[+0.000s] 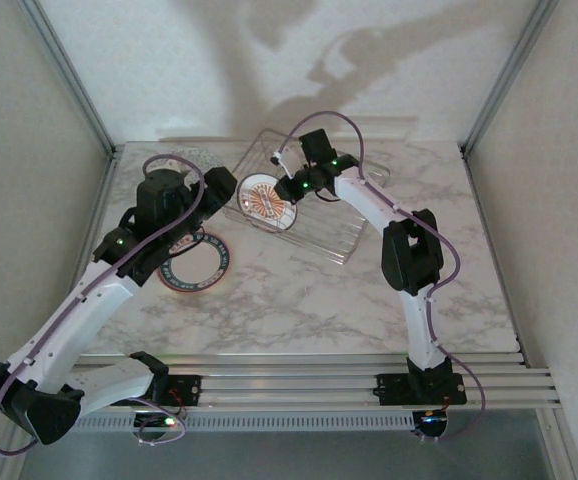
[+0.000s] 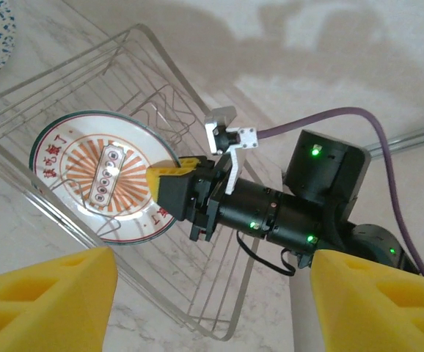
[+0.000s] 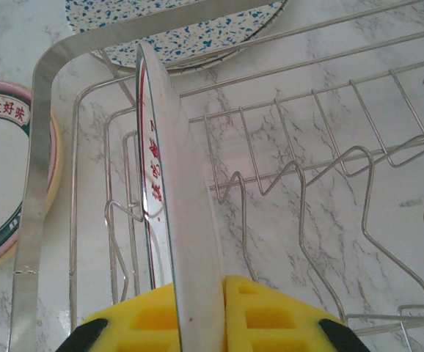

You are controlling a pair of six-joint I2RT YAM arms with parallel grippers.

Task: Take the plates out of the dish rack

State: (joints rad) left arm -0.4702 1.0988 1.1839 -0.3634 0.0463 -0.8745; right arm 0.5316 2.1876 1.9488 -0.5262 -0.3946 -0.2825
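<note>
Marble tabletop (image 1: pixel 299 300): your right gripper (image 2: pixel 172 189) pinches the sunburst plate (image 2: pixel 98 176) by its rim (it stands on edge) inside the dish rack (image 3: pixel 32 220); your left gripper (image 2: pixel 212 315) hangs spread wide nearby.

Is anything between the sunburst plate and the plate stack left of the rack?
Yes. The sunburst plate, gripped by the right gripper, sits between dish rack wires, and the left arm overhangs the stack.

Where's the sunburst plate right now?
Top view, far centre of the table: the sunburst plate stands at the dish rack's left end, its rim pinched by the right gripper.
</note>
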